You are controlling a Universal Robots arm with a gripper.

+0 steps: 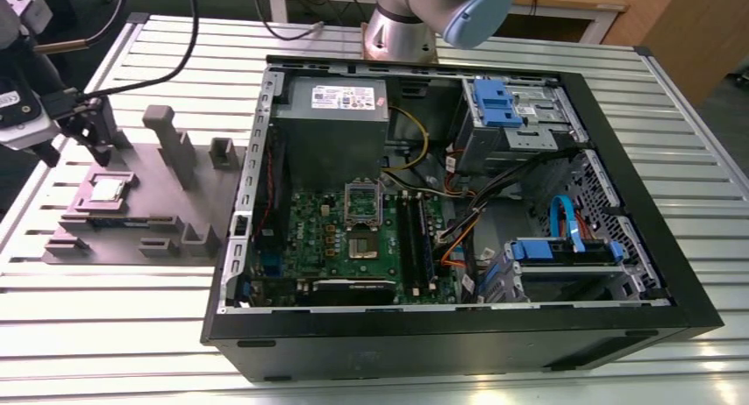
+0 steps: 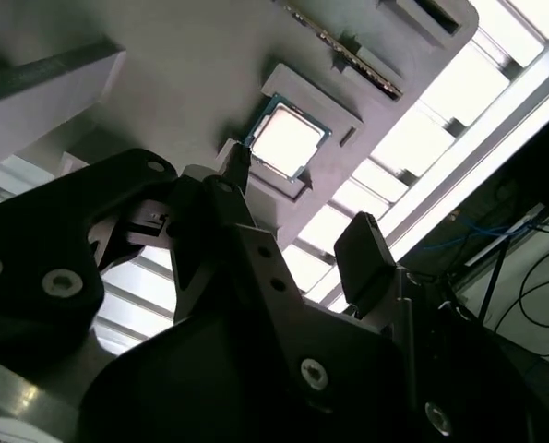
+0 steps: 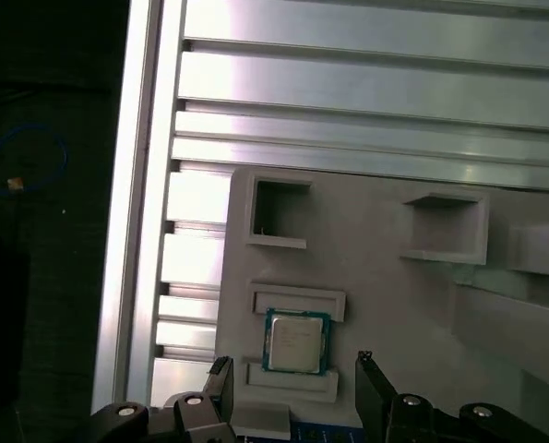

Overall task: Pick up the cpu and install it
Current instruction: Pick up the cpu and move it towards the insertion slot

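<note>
Holds black two-finger claw [image 3: 295, 383] open, spread to straddle small silver-grey square cpu [image 3: 297, 341], nested for alignment in grey plastic tray [image 3: 394, 295].

cpu [image 1: 109, 189]: in recess of holder [image 1: 164, 208] | holder: on table [image 1: 655, 89], at exterior view's left of computer case [image 1: 468, 335] | motherboard [image 1: 351, 238]: inside case | gripper [image 1: 70, 140]: over holder, near cpu

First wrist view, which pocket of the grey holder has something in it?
The pocket nearest the gripper: the cpu lies flat in it. The two square pockets farther off hold nothing.
</note>
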